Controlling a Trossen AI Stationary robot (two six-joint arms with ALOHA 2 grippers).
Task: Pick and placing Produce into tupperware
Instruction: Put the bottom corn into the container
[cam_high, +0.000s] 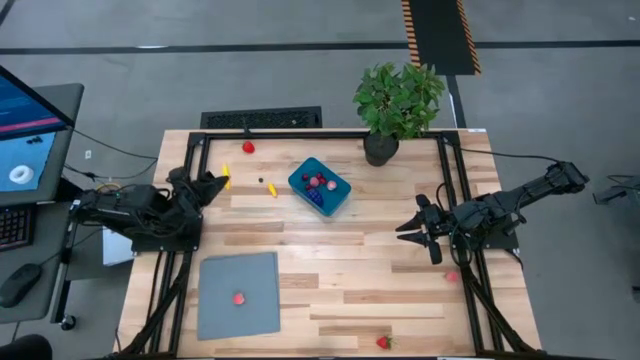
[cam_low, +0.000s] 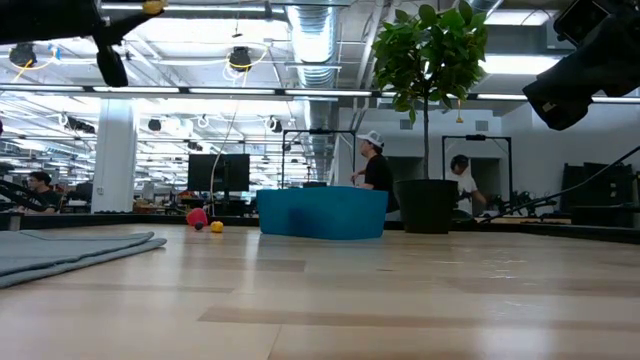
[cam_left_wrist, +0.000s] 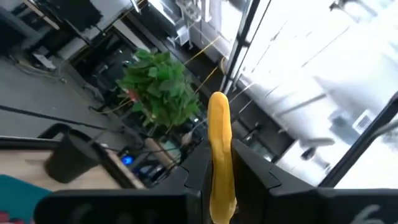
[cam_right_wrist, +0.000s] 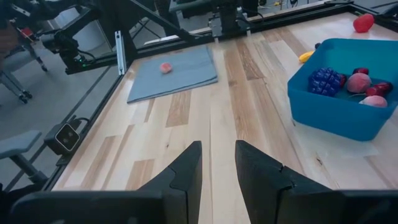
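Observation:
The teal tupperware (cam_high: 320, 186) stands at the table's far middle with several red, pink and purple produce pieces inside (cam_right_wrist: 348, 81). My left gripper (cam_high: 222, 180) is at the table's left edge, raised and slanting upward, shut on a long yellow produce piece (cam_left_wrist: 219, 118). My right gripper (cam_high: 415, 226) hovers open at the table's right side with nothing between its fingers (cam_right_wrist: 217, 168). Loose produce lies about: a red piece (cam_high: 248, 147), a yellow one (cam_high: 273, 190), a pink one (cam_high: 239, 297) on the grey sheet and a strawberry (cam_high: 383, 342). My left gripper pinches the yellow piece between its two fingers by its lower part (cam_left_wrist: 221, 186). The piece runs along the fingers and its free end (cam_left_wrist: 217, 102) sticks out past the fingertips. The fingers slant upward toward the table's right. The piece is lifted clear of the table (cam_low: 152, 6).
A potted plant (cam_high: 398, 105) stands at the far edge, right of the tupperware. The flat grey sheet (cam_high: 238, 293) lies at the near left. A pink piece (cam_high: 452, 276) lies beside the right arm. Bare wood stretches between the sheet and the right gripper.

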